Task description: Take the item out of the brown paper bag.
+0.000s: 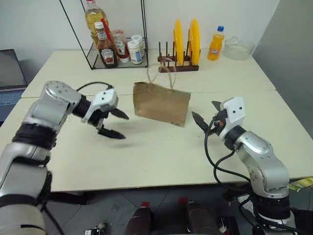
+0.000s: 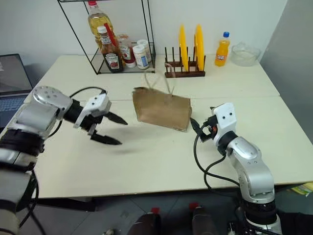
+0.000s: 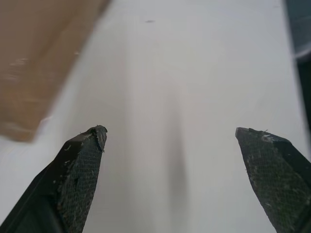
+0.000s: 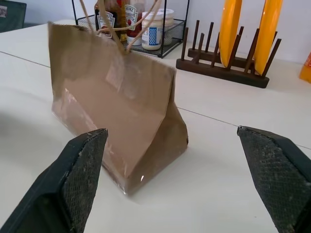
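Bag-opening comes first: both end effectors, left and right, gape wide and empty beside the upright brown paper bag mid-worktop; spread its mouth gently.

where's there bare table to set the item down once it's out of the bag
Bare table runs along the near edge, between the left hand and right hand, in front of the brown paper bag. The far edge is crowded: wire rack, plate rack, orange soda bottle, glass bowl.
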Tool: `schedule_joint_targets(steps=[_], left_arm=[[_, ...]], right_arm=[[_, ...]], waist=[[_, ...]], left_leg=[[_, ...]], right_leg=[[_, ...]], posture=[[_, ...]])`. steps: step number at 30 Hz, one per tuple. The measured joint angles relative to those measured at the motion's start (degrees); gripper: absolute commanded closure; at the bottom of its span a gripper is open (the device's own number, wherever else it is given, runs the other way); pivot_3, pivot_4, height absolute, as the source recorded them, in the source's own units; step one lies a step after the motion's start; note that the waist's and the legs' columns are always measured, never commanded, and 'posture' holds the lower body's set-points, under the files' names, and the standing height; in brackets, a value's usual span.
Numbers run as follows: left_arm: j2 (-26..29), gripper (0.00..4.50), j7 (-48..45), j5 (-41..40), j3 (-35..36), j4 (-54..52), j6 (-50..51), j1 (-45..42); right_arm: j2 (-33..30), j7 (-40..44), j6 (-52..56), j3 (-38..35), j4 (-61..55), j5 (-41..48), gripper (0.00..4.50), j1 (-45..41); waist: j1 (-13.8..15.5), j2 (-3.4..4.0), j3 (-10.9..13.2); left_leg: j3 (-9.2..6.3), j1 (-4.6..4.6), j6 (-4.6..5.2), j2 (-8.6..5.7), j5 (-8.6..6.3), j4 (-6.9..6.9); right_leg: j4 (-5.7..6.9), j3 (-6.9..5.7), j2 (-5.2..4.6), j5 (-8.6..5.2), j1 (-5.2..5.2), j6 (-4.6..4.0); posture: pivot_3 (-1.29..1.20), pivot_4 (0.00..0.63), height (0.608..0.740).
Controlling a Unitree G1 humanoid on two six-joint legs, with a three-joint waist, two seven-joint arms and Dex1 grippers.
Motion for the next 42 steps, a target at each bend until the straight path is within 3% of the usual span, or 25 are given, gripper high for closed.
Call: schedule_joint_targets(steps=[4, 8, 12, 17, 22, 28, 34, 42], left_arm=[[2.53, 0.0, 0.01, -2.31, 0.98, -10.15, 2.97, 7.73], [1.41, 0.0, 1.19, -1.28, 2.64, -8.66, 2.55, 7.99], [-4.28, 0.0, 10.67, 1.78, 9.3, 5.27, -1.52, -2.16], [-16.35, 0.0, 30.47, 5.22, 17.06, 26.42, -9.15, -15.97], [-24.65, 0.0, 46.74, 12.72, 17.28, 43.63, -19.64, -24.36], [-29.32, 0.0, 61.04, 23.78, 13.49, 55.08, -26.24, -28.12], [-30.6, 0.0, 53.34, 28.38, 12.21, 57.96, -25.07, -29.09], [-27.26, 0.0, 28.91, 29.22, 12.22, 57.81, -23.68, -30.69]], right_arm=[[-0.79, 0.57, -1.68, 0.01, 2.1, 0.03, 0.01, -0.9], [-1.25, 1.13, -2.41, -0.02, 2.81, 0.09, 0.01, -1.15], [-3.02, 1.89, -3.11, 0.05, 3.04, 0.2, 0.01, -1.09], [-6.03, 6.0, -2.57, 1.3, 1.58, 2.7, 0.01, -1.41], [-7.09, 7.87, -1.2, 3.52, 0.05, 4.59, 0.01, -1.84], [-7.29, 6.03, 0.37, 3.5, -1.0, 4.45, 0.01, -1.41], [-7.29, 3.98, 2.08, 3.39, -4.69, 4.48, 0.01, 1.62], [-7.25, 2.88, 2.36, 3.4, -5.5, 4.55, 0.01, 2.59]], waist=[[0.24, 0.0, 0.0], [0.72, 0.0, 0.0], [1.21, -0.02, 0.0], [1.56, -0.05, -0.02], [1.27, -0.06, -0.01], [1.03, -0.07, 0.0], [0.96, -0.08, 0.0], [1.02, -0.08, 0.0]], left_leg=[[0.05, 0.03, 0.03, 0.01, 0.01, 0.02], [0.01, 0.02, 0.06, 0.02, 0.02, 0.02], [0.02, 0.03, 0.09, -0.06, 0.04, 0.07], [-0.02, 0.02, 0.08, -0.09, 0.05, 0.09], [0.04, 0.01, 0.08, -0.15, 0.05, 0.07], [0.04, 0.0, 0.08, -0.2, 0.05, 0.05], [0.08, -0.03, 0.08, -0.23, 0.05, 0.05], [0.13, -0.02, 0.08, -0.22, 0.05, 0.07]], right_leg=[[0.01, 0.0, 0.01, 0.0, 0.03, 0.0], [0.04, -0.08, 0.04, -0.01, 0.04, 0.0], [0.02, -0.16, 0.0, -0.01, 0.11, 0.0], [-0.02, -0.16, -0.03, 0.0, 0.11, 0.01], [-0.03, -0.07, -0.06, 0.0, 0.05, 0.01], [0.02, -0.07, -0.06, 0.0, 0.03, 0.01], [0.0, -0.1, -0.04, 0.0, 0.03, 0.01], [-0.02, -0.15, -0.04, -0.01, 0.11, 0.02]], posture=[[0.0, 0.15, 0.74], [0.0, 0.15, 0.74], [0.0, 0.15, 0.74], [0.0, 0.15, 0.74], [0.0, 0.15, 0.74], [0.0, 0.15, 0.74], [0.0, 0.15, 0.74], [0.0, 0.15, 0.74]])
